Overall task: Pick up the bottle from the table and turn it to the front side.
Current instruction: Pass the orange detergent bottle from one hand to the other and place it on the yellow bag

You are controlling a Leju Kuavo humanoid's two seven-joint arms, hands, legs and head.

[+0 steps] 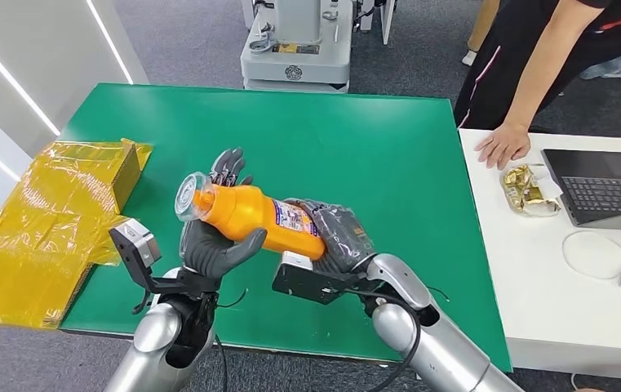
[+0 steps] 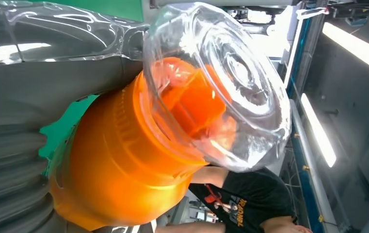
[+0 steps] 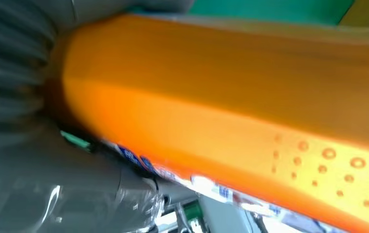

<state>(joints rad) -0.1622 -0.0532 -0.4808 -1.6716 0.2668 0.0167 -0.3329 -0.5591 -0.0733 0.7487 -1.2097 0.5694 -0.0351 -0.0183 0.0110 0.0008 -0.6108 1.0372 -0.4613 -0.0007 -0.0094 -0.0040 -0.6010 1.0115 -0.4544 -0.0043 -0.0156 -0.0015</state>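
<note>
An orange bottle (image 1: 254, 217) with a clear cap (image 1: 188, 197) and a printed label lies tilted in the air above the green table (image 1: 356, 155), cap end pointing left. My left hand (image 1: 215, 237) cradles its neck end from below, thumb over the front and fingers behind. My right hand (image 1: 335, 235) grips the base end. In the left wrist view the clear cap (image 2: 221, 82) and orange shoulder (image 2: 119, 170) sit close against my left hand (image 2: 17, 107). In the right wrist view the orange bottle (image 3: 231, 92) lies against my right hand (image 3: 22, 160).
Yellow plastic bags and a box (image 1: 54, 212) lie on the table's left edge. A white table (image 1: 568, 286) at the right carries a laptop (image 1: 609, 186), a gold wrapper (image 1: 527, 190) and a white cable (image 1: 601, 257). A person's hand (image 1: 503, 145) rests on it.
</note>
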